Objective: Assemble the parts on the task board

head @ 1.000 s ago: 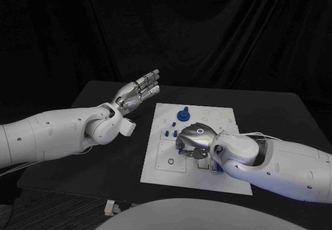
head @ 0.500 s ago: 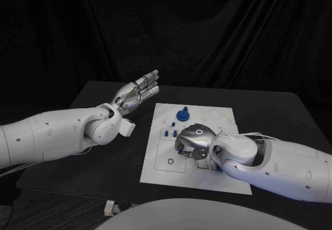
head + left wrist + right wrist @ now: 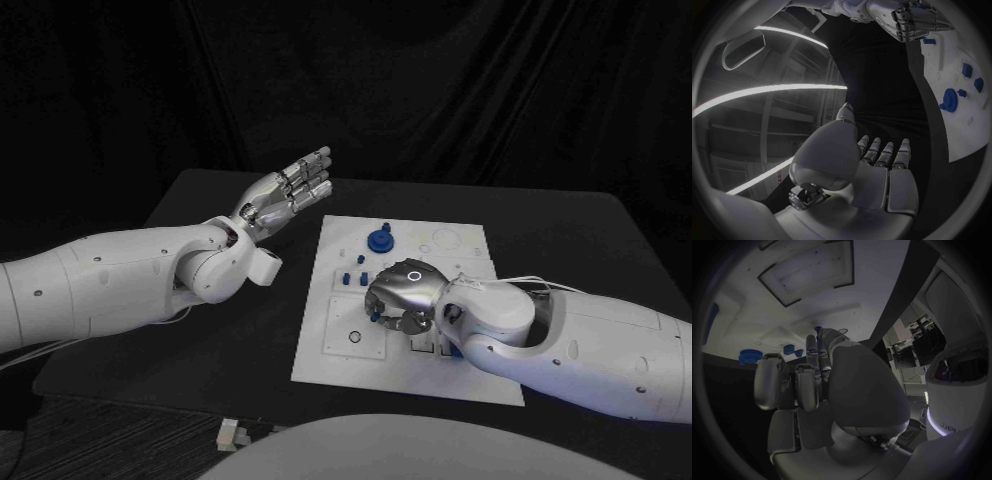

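Left hand flat, fingers spread, holding nothing; right hand curled over the flat white task board, grip unclear.

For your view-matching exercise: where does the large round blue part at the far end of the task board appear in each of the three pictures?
Head view: large round blue part stands near the task board's far end, beyond the right hand.
Left wrist view: same part at the board's edge.
Right wrist view: it lies beyond the fingertips.
Shared landmark: the white board.
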Controlling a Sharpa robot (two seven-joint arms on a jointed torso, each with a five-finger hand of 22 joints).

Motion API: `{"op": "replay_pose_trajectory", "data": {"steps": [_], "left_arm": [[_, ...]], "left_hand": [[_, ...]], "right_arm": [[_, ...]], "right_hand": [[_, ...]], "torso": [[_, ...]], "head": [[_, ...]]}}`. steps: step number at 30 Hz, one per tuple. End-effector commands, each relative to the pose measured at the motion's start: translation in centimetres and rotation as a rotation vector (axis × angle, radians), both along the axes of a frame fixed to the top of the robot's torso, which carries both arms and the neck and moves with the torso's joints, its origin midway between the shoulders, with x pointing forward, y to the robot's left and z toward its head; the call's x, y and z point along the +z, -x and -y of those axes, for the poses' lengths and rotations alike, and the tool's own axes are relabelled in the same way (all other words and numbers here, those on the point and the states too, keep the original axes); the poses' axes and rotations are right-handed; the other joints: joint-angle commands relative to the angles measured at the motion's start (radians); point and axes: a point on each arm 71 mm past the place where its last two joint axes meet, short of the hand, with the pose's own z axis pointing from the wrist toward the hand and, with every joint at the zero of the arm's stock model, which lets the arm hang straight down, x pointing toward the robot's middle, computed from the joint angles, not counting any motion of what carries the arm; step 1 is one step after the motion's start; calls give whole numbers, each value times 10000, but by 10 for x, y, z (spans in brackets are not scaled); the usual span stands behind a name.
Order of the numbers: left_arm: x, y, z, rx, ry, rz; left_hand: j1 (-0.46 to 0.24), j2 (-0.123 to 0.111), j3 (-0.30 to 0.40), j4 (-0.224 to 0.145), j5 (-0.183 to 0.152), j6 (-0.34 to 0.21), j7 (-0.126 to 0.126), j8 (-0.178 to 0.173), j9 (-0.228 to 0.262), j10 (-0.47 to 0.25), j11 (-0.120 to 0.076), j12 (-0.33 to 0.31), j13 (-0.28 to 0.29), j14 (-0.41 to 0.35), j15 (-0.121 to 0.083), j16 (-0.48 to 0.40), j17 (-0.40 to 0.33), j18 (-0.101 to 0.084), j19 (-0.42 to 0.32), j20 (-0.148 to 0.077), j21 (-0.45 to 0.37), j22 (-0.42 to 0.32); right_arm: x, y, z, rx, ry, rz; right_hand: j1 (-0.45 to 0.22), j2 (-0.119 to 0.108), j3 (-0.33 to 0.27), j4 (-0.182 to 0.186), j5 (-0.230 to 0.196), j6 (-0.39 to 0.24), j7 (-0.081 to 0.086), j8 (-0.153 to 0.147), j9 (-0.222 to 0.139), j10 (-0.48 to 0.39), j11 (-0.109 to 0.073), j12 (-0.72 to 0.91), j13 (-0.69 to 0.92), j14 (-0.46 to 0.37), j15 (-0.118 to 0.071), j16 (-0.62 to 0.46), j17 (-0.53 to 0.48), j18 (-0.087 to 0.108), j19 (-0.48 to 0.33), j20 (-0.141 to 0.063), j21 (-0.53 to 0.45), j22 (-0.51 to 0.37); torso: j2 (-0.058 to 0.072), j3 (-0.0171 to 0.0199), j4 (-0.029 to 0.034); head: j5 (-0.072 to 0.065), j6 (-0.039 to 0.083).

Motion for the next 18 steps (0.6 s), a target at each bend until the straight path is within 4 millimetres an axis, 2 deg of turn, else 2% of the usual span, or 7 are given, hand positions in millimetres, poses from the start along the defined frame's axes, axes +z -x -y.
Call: {"op": "replay_pose_trajectory", "data": {"steps": [1, 10, 13, 16, 18], "left_arm": [[0, 1, 2, -120, 185, 5], [0, 1, 3, -167, 194, -33], [0, 1, 3, -177, 194, -46], [0, 1, 3, -186, 193, -59], [-1, 1, 3, -191, 191, -64]], "left_hand": [[111, -7, 29, -24, 63, 36, 52, 22, 9, -22, -29, 33, 11, 0, 74, 74, 12, 150, 18, 82, 6, 26], [170, 2, 39, -24, 85, 32, 61, 21, 8, -25, -28, 37, 11, 18, 116, 101, 19, 166, 47, 99, 26, 94], [198, 2, 42, -27, 99, 27, 69, 20, 8, -25, -23, 39, 11, 26, 130, 115, 23, 171, 64, 106, 37, 134], [209, 3, 43, -27, 102, 31, 75, 21, 8, -25, -19, 49, 12, 30, 135, 120, 24, 173, 73, 109, 43, 155], [220, 4, 44, -27, 107, 24, 83, 19, 7, -24, -14, 60, 14, 32, 140, 123, 25, 175, 80, 112, 47, 166]], "right_arm": [[-2, 0, 1, -165, 271, -16], [-4, 0, -1, -172, 324, -32], [-5, 0, -1, -175, 372, -66], [-6, 0, -2, -171, 380, -81], [-7, 0, -2, -168, 375, -84]], "right_hand": [[-25, 62, 17, -68, -44, -21, 58, 13, 13, -3, 15, -58, -13, 577, -33, -57, 824, 87, -71, -8, -47, 1793], [-76, 47, 33, -109, -111, -161, 85, -65, 20, -114, 58, -134, -52, 545, 1, -96, 753, 113, -147, 14, -182, 1755], [-174, 57, 40, -155, -564, -337, 72, -160, 43, -248, 81, -203, -89, 514, 23, -127, 695, 129, -198, 43, -258, 1735], [-222, 60, 35, -165, -759, -408, 81, -199, 52, -299, 92, -221, -100, 497, 27, -146, 657, 142, -231, 50, -318, 1717], [-263, 52, 57, -174, -906, -719, 114, -374, -3, -360, 112, -238, -111, 484, 39, -159, 631, 148, -249, 62, -348, 1710]], "torso": [[0, -2, -1], [0, -1, -1], [-4, -4, -3], [2, -3, 1], [4, -4, 4]], "head": [[8, -2], [17, -2], [33, -2], [18, -2], [13, -2]]}}
